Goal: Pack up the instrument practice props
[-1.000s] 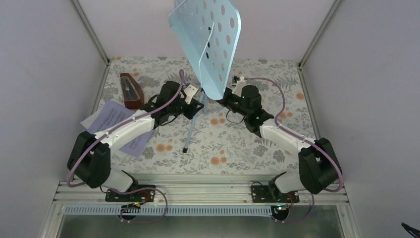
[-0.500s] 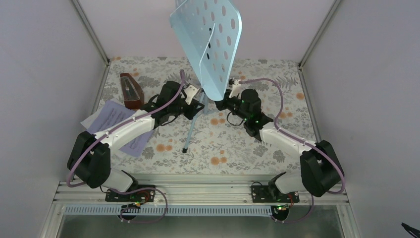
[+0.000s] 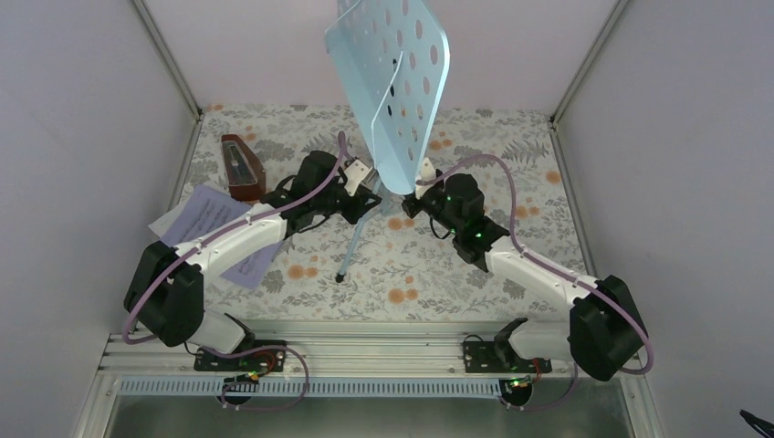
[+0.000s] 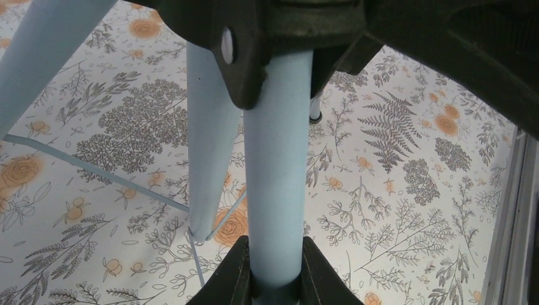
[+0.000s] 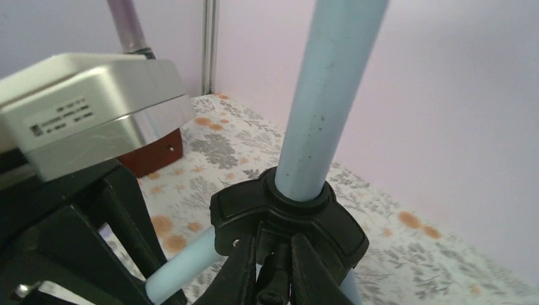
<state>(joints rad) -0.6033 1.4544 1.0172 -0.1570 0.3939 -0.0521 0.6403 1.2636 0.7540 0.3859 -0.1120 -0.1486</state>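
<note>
Sheet-music pages (image 3: 205, 219) near, 9 o'clock; metronome (image 3: 242, 169) beyond. Music stand (image 3: 392, 82) upright mid-worktop (image 3: 511, 173): left gripper (image 4: 274, 267) pinching a lower tube, right gripper (image 5: 274, 279) pinching the black hub (image 5: 289, 216). Risk: the top-heavy stand topples if either grip slips.

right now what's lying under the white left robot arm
White and lilac printed sheet-music pages lie flat on the floral-patterned tabletop, showing on both sides of the white left arm. The arm covers their middle, so the page count cannot be told.
</note>
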